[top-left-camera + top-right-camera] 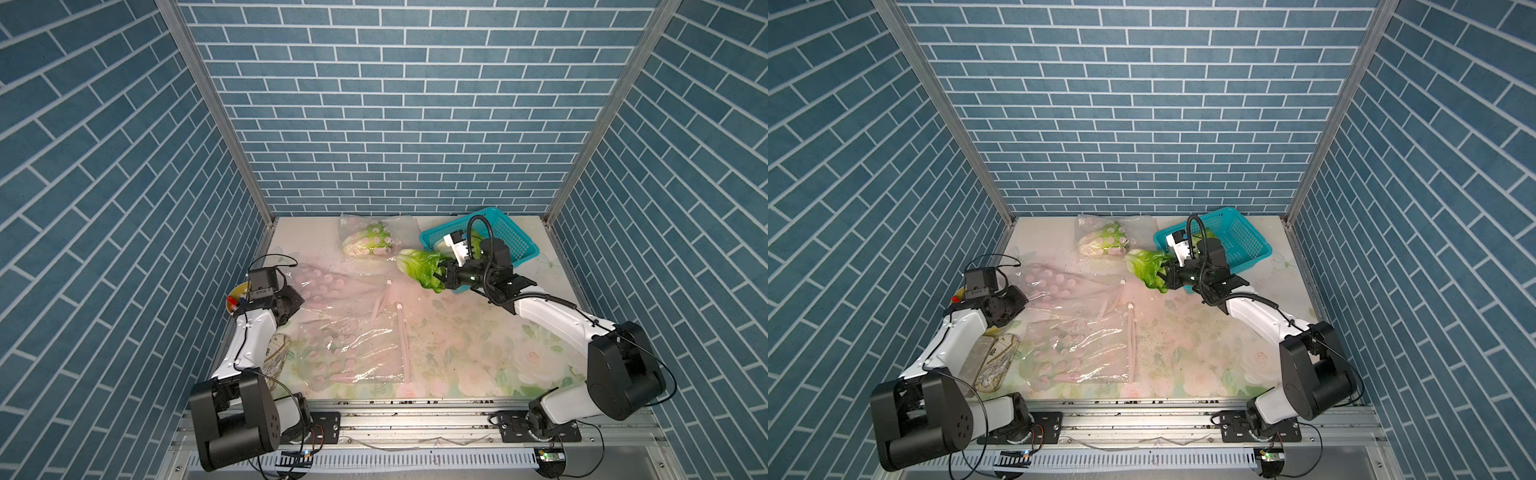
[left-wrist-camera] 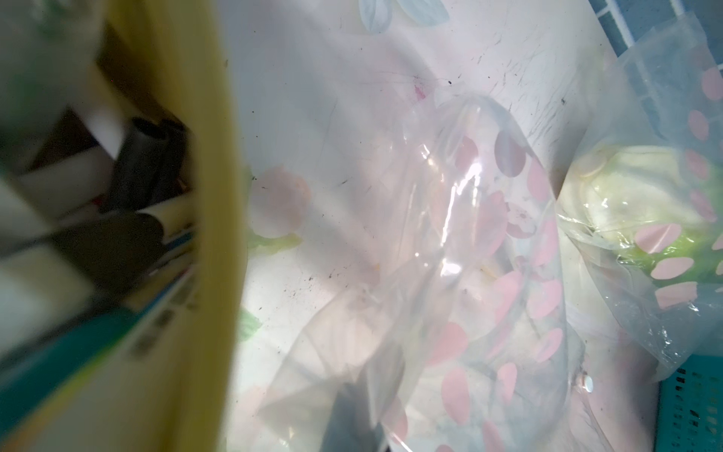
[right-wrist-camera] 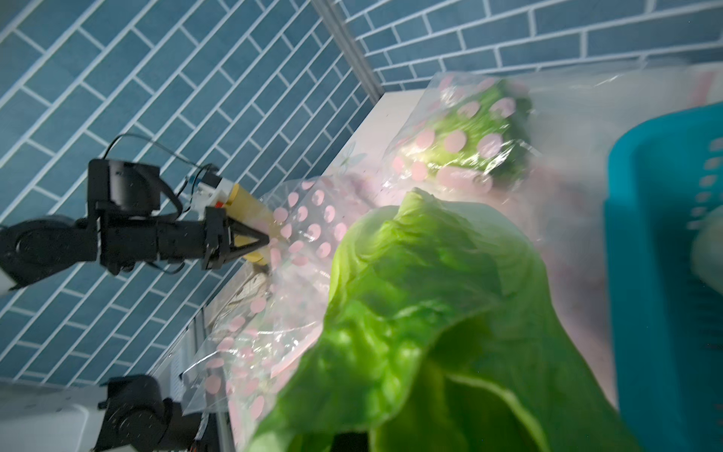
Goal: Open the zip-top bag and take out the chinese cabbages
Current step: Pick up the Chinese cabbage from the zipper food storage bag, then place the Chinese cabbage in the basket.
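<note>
Item: cabbage (image 1: 417,268), clamped in right gripper (image 1: 441,277) (jaws closed tight), long axis pointing left; teal basket (image 1: 513,239) just far-right.

Our left arm (image 1: 249,336) runs along the left edge of the worktop (image 1: 457,340), wrist bent inward. The left gripper (image 3: 266,238) points toward the middle, and its jaws seem nearly together, though we cannot be sure. Our right arm (image 1: 552,316) stretches from the front right corner toward the back, wrist level, with the right gripper (image 1: 440,275) clamped on a cabbage (image 1: 417,266).
</note>
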Motion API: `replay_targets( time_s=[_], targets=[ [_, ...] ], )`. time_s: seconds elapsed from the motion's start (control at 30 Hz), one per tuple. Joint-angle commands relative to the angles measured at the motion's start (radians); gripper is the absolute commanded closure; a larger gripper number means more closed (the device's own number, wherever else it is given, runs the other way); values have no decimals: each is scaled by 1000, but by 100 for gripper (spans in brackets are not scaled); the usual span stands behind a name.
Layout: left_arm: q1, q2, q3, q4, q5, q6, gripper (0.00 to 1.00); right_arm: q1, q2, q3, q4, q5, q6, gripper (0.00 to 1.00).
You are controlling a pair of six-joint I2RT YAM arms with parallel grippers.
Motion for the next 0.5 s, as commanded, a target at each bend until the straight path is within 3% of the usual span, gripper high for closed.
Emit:
replay_targets(
  time_s=[0.0, 0.03, 0.13, 0.17, 0.23, 0.47],
  targets=[
    [-23, -11, 39, 6, 31, 23, 51, -60, -35, 74, -21, 133, 7, 100],
    [-34, -16, 46, 2, 30, 28, 40, -89, -30, 88, -24, 139, 13, 100],
    [-75, -30, 81, -28, 5, 62, 27, -195, 12, 135, -23, 99, 46, 100],
    [-88, -34, 92, -36, -3, 74, 13, -230, 30, 152, -18, 82, 63, 100],
    [-118, -43, 113, -46, -11, 98, 1, -309, 83, 191, 15, 22, 106, 100],
    [-162, -82, 126, -34, 24, 134, 0, -469, 275, 318, 77, -98, 212, 100]
  ],
)
